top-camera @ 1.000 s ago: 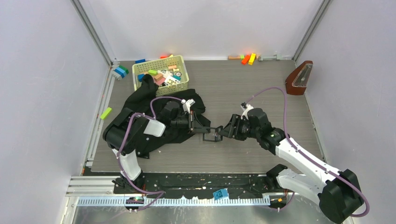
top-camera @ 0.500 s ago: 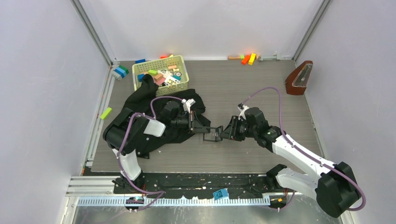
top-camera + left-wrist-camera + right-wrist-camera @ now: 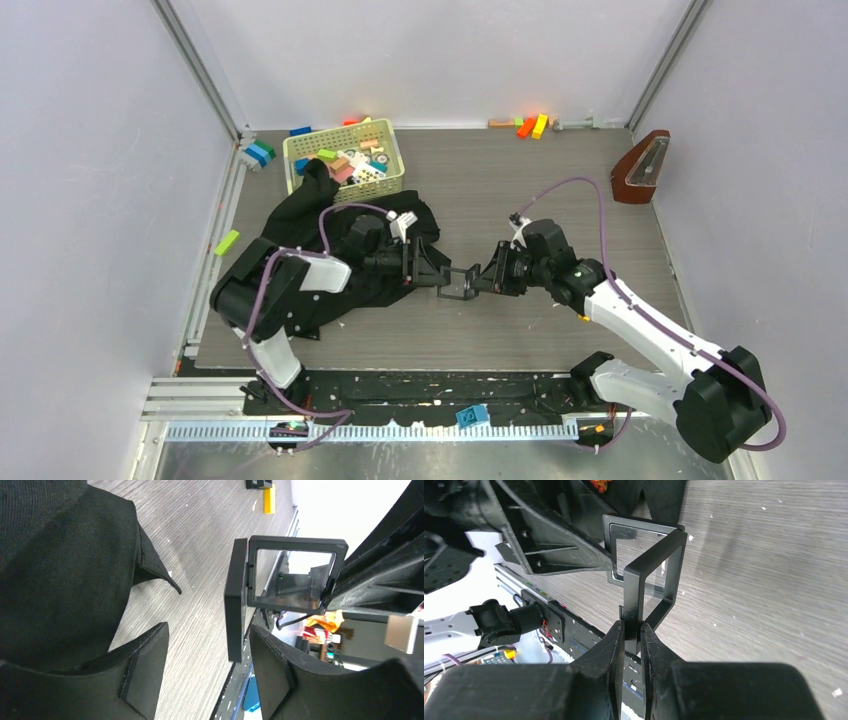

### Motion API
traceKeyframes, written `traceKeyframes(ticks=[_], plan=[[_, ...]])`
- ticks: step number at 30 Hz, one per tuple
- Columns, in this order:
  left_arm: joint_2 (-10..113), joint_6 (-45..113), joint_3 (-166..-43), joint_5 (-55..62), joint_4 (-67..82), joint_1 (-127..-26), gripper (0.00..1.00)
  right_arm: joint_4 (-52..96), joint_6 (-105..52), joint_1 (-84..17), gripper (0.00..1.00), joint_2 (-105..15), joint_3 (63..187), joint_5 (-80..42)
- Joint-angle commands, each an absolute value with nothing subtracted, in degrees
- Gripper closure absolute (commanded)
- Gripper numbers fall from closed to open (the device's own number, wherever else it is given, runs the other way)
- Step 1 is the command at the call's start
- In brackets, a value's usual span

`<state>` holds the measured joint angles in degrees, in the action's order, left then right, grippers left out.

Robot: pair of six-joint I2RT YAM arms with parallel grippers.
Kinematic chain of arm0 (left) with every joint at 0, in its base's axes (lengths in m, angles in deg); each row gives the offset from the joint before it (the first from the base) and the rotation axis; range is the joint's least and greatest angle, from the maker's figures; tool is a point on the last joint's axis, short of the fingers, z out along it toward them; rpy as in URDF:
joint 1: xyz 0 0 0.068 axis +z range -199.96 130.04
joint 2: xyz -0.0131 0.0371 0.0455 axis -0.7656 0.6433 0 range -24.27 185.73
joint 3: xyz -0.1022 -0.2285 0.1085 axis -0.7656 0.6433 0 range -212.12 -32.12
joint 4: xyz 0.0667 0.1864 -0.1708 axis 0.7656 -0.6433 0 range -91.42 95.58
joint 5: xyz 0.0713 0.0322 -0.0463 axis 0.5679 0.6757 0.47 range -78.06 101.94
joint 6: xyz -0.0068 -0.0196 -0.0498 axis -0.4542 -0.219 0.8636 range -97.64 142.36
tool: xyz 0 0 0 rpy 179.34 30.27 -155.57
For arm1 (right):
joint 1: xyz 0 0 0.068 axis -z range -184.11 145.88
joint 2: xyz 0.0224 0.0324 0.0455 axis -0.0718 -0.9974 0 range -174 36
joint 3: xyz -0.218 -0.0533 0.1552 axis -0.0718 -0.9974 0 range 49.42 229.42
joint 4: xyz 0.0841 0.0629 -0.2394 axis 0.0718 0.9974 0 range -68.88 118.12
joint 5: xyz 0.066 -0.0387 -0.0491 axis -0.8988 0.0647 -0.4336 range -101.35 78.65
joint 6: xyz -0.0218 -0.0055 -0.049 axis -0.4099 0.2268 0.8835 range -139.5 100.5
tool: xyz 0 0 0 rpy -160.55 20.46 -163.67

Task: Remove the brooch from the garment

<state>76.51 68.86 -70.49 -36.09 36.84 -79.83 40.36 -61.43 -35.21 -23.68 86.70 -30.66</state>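
The frame (image 3: 633,590) is clamped at its edge by the right pincer (image 3: 632,627); the left pincer (image 3: 207,630) is spread around it, not gripping. The brooch (image 3: 599,484) is glimpsed, seemingly on the garment (image 3: 300,215), so removal is judged not begun; a fine pinch on it is needed next.

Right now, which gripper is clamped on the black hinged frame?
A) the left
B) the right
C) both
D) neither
B: the right gripper pinches an edge of the black hinged frame, while the left gripper stands open around it.
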Motion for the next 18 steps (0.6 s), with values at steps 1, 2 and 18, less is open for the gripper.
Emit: traceKeyframes(ticks=[1,2,18], plan=[[66.6,57.7,-73.1,-29.5,23.9,-79.5,0.37,52.4,-59.1,-35.0,0.87,-25.2,93.7,-27.2],[64.8,55.8,-73.2,-27.4,21.0,-79.5,0.37,54.8,-58.7,-34.9,0.89,-25.5,95.0,-26.9],[56.8,36.8,-80.3,22.2,-6.2,-91.4,0.48,63.8,-54.3,-34.0,0.91,-28.8,100.4,-26.3]])
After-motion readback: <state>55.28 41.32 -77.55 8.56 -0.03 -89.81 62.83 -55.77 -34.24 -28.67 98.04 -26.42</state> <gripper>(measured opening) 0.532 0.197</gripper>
